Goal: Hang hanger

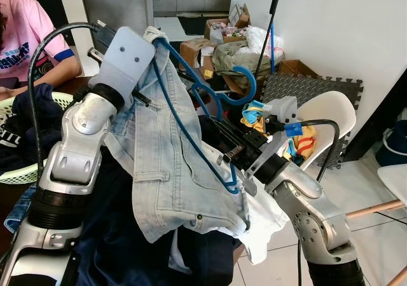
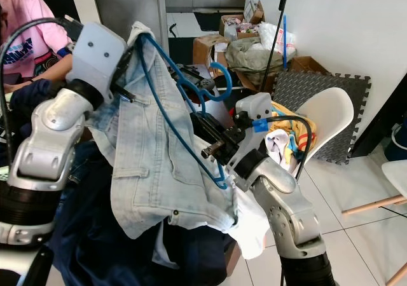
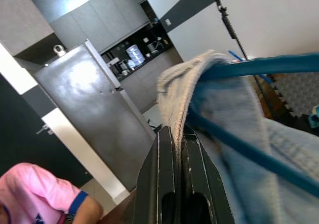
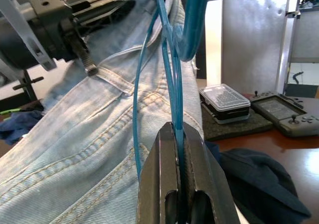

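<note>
White-painted wall [image 1: 331,25] to the right, bright daylight across it. Pale glossy floor tiles [image 1: 375,190] below. White moulded plastic chair with wooden legs [image 1: 331,111] near the wall, dark grey interlocking foam mat [image 1: 311,86] propped behind it. Brown cardboard boxes [image 1: 194,51] piled further back. Tall brushed-steel refrigerator [image 3: 92,109] beside grey kitchen cabinets [image 3: 94,20]. Dark wooden tabletop [image 4: 284,149].
</note>
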Controlling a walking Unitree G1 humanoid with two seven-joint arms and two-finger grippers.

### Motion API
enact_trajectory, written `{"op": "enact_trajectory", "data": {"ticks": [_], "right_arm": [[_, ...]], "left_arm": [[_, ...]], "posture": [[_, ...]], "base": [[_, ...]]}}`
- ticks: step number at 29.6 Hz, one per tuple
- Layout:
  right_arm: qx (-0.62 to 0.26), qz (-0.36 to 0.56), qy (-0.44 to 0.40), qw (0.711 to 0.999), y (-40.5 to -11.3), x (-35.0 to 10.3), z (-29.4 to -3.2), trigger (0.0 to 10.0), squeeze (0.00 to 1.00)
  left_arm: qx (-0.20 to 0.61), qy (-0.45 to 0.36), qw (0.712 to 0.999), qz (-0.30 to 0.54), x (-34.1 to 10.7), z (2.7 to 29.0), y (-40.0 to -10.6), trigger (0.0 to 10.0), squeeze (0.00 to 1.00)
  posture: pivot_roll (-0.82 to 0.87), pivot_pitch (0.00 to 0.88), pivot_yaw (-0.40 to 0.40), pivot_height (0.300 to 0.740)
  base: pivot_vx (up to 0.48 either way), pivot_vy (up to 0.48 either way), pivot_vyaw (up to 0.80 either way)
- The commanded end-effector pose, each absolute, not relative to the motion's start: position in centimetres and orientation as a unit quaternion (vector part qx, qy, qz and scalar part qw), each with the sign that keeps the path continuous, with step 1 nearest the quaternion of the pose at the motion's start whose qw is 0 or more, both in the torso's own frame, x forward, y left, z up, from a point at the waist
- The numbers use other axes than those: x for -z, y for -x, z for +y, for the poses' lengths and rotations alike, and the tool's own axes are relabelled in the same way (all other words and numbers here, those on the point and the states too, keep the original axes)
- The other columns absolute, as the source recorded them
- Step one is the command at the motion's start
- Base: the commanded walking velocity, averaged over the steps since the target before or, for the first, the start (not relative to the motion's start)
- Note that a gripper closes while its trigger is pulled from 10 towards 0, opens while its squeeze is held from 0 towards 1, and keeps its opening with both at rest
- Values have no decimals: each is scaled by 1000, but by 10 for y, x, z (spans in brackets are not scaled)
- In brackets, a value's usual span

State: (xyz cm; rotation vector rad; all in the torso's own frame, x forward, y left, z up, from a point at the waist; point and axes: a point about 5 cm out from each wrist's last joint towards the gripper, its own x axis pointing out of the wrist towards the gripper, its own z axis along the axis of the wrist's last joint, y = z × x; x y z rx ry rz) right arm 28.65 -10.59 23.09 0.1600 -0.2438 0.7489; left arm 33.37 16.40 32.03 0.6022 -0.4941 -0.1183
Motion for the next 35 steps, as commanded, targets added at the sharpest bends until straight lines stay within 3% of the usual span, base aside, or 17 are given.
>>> {"op": "enact_trajectory", "data": {"ticks": [1, 3, 8, 15, 22, 24, 29, 33, 34, 35], "right_arm": [[-361, -127, -46, 923, -282, -236, -123, 10000, 0], [-361, -127, -46, 923, -282, -236, -123, 10000, 0], [-361, -106, 51, 925, -272, -251, -179, 10000, 0], [-387, -113, 71, 912, -252, -269, -202, 10000, 0], [-378, -145, 45, 913, -251, -280, -209, 10000, 0], [-339, -197, -19, 920, -260, -292, -214, 10000, 0], [-326, -207, -39, 922, -263, -294, -214, 10000, 0], [-306, -193, -58, 931, -275, -281, -198, 10000, 0], [-303, -183, -63, 933, -279, -275, -188, 10000, 0], [-303, -183, -63, 933, -279, -275, -188, 10000, 0]], "left_arm": [[25, -307, 917, -252, -331, 179, -334, 0, 0], [25, -307, 917, -252, -331, 179, -334, 0, 0], [5, -309, 915, -258, -333, 188, -335, 0, 0], [12, -297, 916, -271, -333, 182, -335, 0, 0], [37, -290, 915, -278, -332, 175, -334, 0, 0], [120, -282, 912, -272, -316, 148, -329, 0, 0], [145, -277, 912, -266, -309, 139, -327, 0, 0], [200, -213, 941, -170, -261, 124, -318, 0, 0], [239, -191, 946, -109, -233, 115, -310, 2980, 0], [239, -191, 946, -109, -233, 115, -310, 2980, 0]], "posture": [[33, 78, -33, 740], [33, 78, -33, 740], [16, 71, -28, 740], [13, 67, -28, 740], [13, 60, -25, 740], [15, 58, -24, 740], [15, 58, -24, 740], [32, 70, -26, 740], [41, 74, -29, 740], [41, 74, -29, 740]], "base": [[0, 0, 0], [0, 0, 0], [0, 0, 0], [0, 0, 0], [0, 0, 0], [0, 0, 0], [0, 0, 0], [0, 0, 0], [0, 0, 0], [0, 0, 0]]}}
